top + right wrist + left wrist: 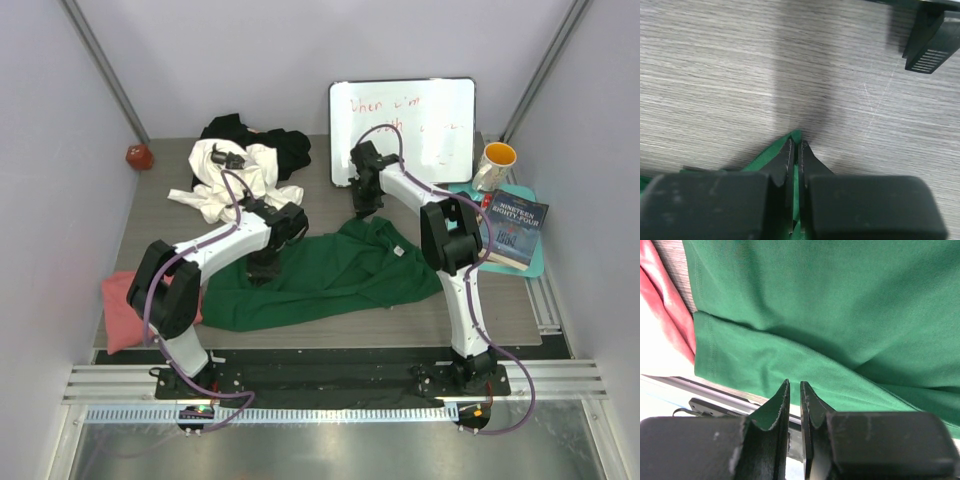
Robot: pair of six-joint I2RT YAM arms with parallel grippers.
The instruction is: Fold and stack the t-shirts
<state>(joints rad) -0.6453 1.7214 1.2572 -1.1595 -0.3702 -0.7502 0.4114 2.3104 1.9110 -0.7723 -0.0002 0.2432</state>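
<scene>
Grey wood table (330, 200), pale walls around. The green tee (330, 275) lies spread mid-table, the pink tee (120, 305) at its left and the white tee (235, 170) and black tee (285, 148) heaped beyond. Only the right wrist view shows the right claw (795, 145) pinching the green tee's far corner. The left claw (795, 387) is nearly closed over its left part, empty. Bare wood shows between the green tee and the whiteboard (400, 130).

Bright even light, soft shadows, blurred foreground

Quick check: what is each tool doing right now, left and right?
Left tool: closed, empty above the green t-shirt.
Right tool: closed on a corner of the green t-shirt.
</scene>
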